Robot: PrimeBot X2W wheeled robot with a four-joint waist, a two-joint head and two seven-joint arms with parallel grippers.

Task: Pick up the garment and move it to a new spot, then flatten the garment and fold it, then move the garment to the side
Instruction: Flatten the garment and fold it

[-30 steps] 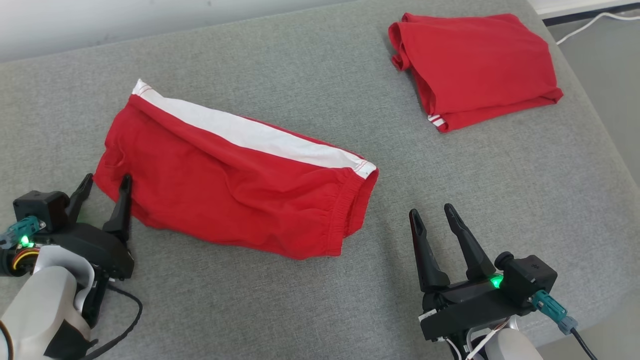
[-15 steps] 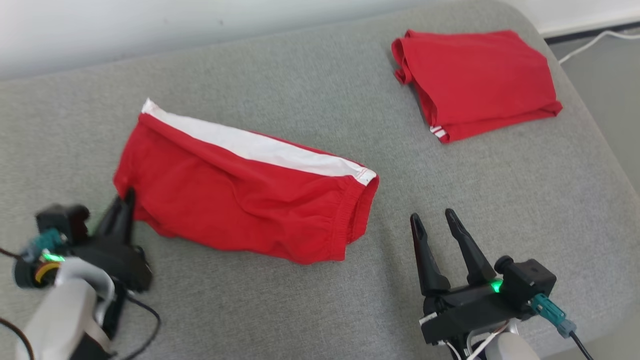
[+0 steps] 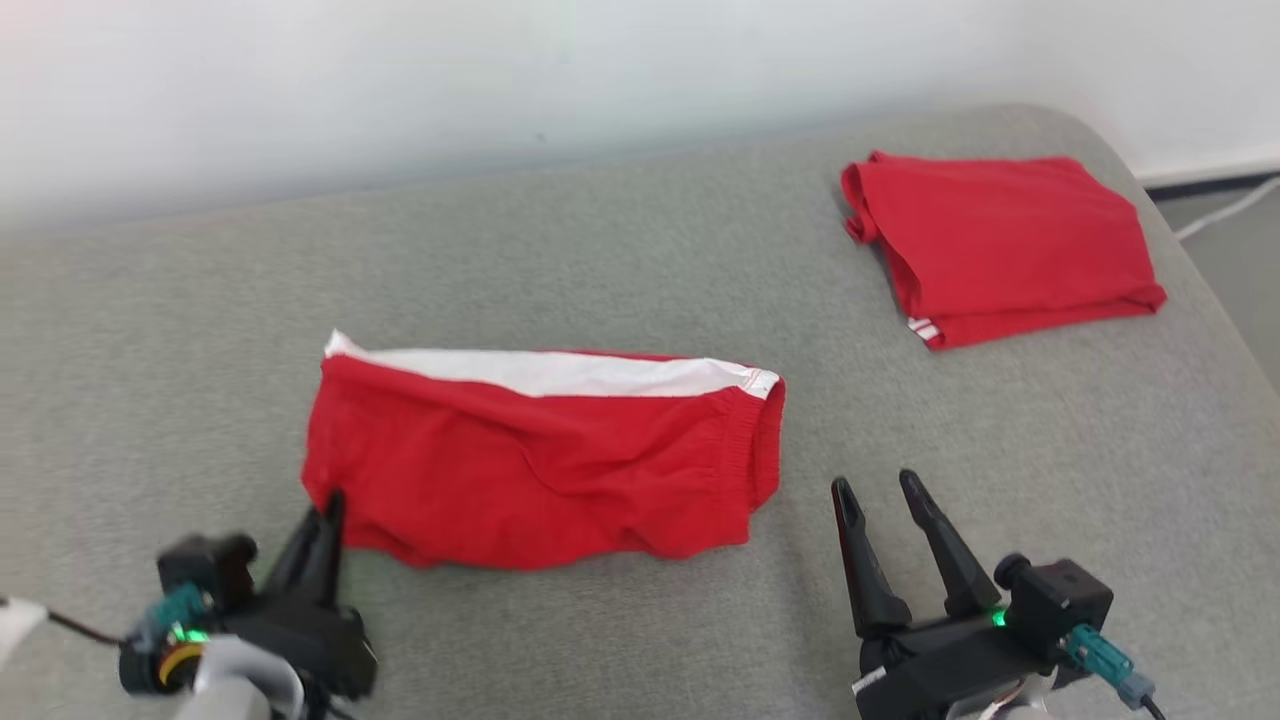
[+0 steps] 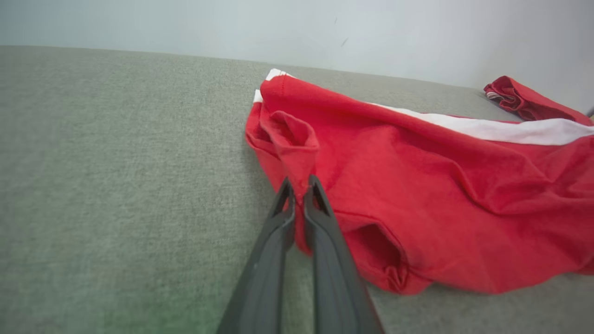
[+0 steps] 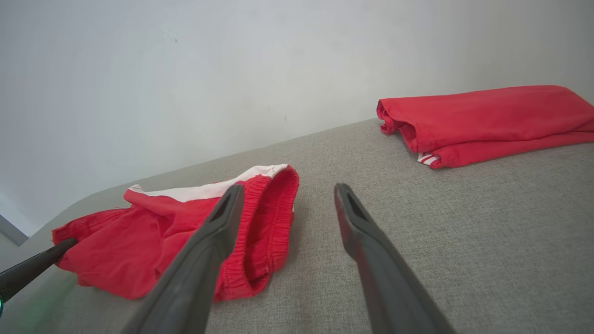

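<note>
wall [image 3: 500,80]: plain, pale, ahead of the right tool [image 3: 874,482] | furniture: grey woven-fabric cushion [image 3: 600,250] under the tool, far-right corner rounded | skirting [image 3: 1210,178]: dark strip, far right | floor [image 3: 1255,262]: grey, right of the tool, white cable [image 3: 1230,207] lying on it | light: soft, even

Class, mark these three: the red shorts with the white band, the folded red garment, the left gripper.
red shorts [image 3: 540,480], head view, middle of its red cloth.
folded red garment [image 3: 1010,240], head view, centre of its top layer.
left gripper [image 4: 300,182], left wrist view, between its fingertips.
</note>
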